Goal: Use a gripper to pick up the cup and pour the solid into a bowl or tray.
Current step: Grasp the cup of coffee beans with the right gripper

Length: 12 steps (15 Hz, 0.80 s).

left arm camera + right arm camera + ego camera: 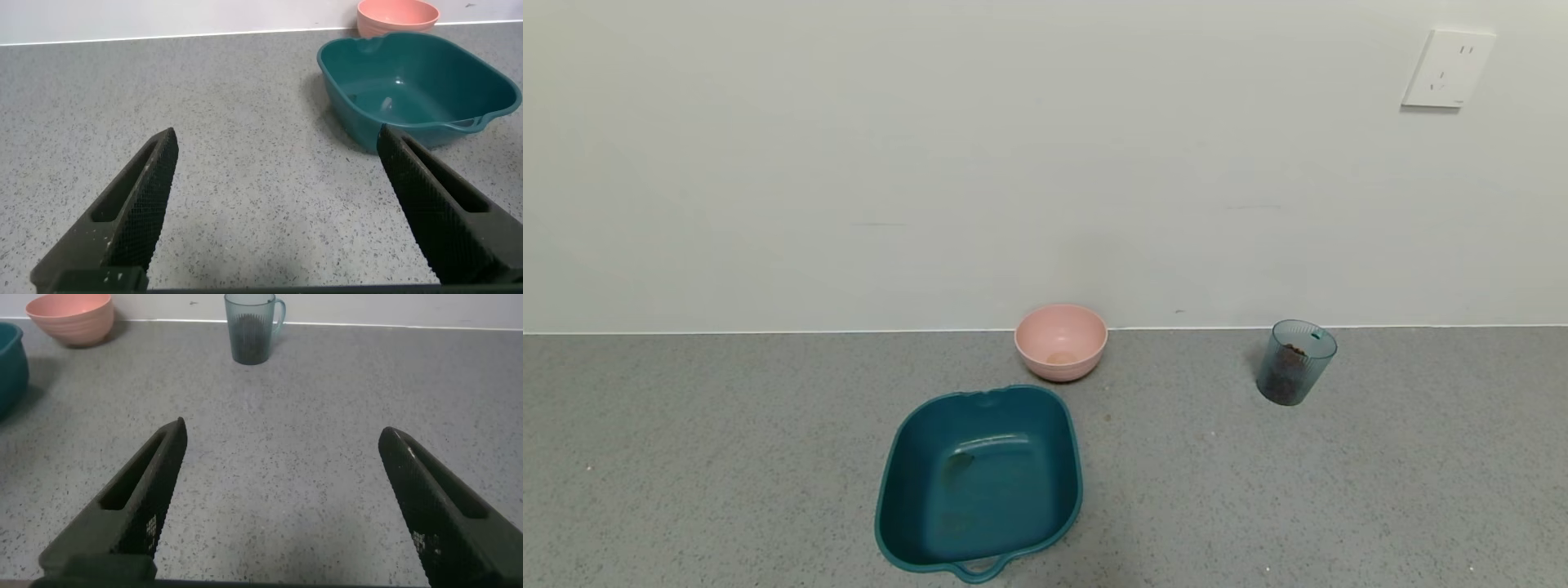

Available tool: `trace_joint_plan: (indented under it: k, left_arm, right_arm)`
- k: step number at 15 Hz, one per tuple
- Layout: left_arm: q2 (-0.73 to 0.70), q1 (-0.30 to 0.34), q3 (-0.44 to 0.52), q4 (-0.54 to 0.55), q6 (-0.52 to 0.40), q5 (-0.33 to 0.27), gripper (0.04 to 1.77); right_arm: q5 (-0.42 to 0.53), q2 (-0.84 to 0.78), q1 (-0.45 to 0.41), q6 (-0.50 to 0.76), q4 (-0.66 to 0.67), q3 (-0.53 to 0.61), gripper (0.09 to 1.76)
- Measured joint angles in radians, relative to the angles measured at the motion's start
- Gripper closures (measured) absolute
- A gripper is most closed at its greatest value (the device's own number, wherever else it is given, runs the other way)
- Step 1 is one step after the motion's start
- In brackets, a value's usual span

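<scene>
The translucent blue-green ribbed cup (1294,362) stands upright at the right near the wall, with dark brown beans (1287,377) inside. It also shows far off in the right wrist view (252,327). The teal tub (980,482) sits at the centre front, its loop handle toward me; it also shows in the left wrist view (417,86). Neither gripper shows in the head view. My left gripper (278,139) is open and empty over bare counter, short of the tub. My right gripper (282,429) is open and empty over bare counter, well short of the cup.
A round pink bowl (1061,341) stands against the wall just behind the tub, and shows in both wrist views (398,15) (69,316). The grey speckled counter (1421,474) ends at the white wall. A white socket (1447,69) is on the wall, upper right.
</scene>
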Motion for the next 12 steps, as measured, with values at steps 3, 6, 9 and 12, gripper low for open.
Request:
trace_joint_plan:
  k: [3,6,9,12]
  left_arm:
    - [0.000,0.000,0.000,0.001,0.000,0.000,0.06]
    - [0.000,0.000,0.000,0.000,0.000,0.000,0.06]
    - [0.000,0.000,0.000,0.000,0.000,0.000,0.06]
    - [0.000,0.000,0.000,0.000,0.000,0.000,0.06]
  right_arm:
    - [-0.008,0.000,-0.003,0.000,0.000,-0.001,0.14]
    - [-0.018,0.009,-0.002,-0.012,0.017,-0.065,0.14]
    - [-0.016,0.093,0.004,-0.021,0.014,-0.173,0.14]
    - [-0.013,0.244,0.007,-0.059,-0.018,-0.267,0.14]
